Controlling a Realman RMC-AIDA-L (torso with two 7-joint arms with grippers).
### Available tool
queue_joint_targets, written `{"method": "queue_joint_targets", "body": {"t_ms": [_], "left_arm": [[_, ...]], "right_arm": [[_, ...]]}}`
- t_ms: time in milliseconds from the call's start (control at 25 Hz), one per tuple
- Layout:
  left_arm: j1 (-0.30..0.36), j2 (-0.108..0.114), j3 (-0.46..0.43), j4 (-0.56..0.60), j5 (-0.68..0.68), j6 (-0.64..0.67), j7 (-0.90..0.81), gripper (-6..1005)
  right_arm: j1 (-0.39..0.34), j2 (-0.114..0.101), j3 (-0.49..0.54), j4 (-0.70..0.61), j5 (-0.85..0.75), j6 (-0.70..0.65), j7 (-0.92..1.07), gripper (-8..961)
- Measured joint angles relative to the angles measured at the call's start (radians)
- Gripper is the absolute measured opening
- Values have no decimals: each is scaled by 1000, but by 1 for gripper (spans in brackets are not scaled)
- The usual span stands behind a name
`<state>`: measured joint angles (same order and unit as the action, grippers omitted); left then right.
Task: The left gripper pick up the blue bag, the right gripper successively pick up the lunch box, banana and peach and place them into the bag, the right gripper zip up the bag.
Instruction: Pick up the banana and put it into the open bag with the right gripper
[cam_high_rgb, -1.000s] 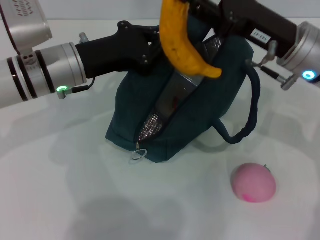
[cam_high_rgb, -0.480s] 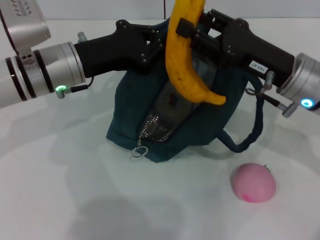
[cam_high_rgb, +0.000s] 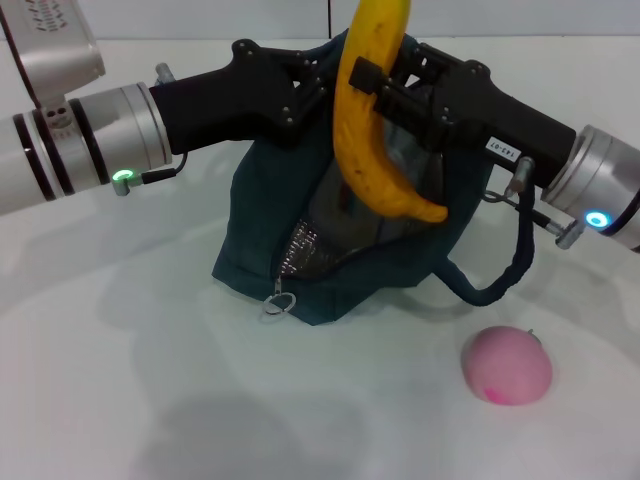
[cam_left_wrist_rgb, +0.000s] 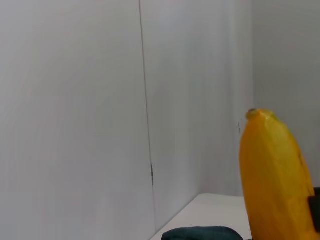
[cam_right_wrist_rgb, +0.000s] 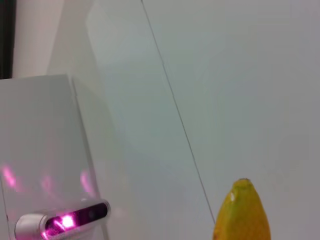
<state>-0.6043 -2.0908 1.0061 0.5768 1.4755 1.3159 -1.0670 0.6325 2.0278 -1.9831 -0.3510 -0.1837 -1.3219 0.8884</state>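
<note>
The banana hangs nearly upright over the open blue bag, pinched in the right gripper so its lower tip can drop inside. The left gripper clamps the bag's rim, propping it open. The peach waits on the table, well apart.

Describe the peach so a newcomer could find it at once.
Start at the blue bag held open mid-table by the left gripper. The peach lies alone on the white table nearer the robot, right of it: round, pale pink, untouched.
</note>
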Motion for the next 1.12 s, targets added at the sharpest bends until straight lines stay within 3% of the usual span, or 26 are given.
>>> {"method": "queue_joint_targets", "body": {"t_ms": [440,640,1120], "left_arm": [[-6,6,-20,38,0,-30,-157,121],[-8,5,-32,38,1,-70,-155,122],[-6,7,-29,35,7,-89,-140,125]], "right_arm": [[-2,0,-48,-13,15,0,-82,470],[-7,0,-89,-17,20,13,-115,471],[-18,1,-77,-24,21,14,-149,505]]}}
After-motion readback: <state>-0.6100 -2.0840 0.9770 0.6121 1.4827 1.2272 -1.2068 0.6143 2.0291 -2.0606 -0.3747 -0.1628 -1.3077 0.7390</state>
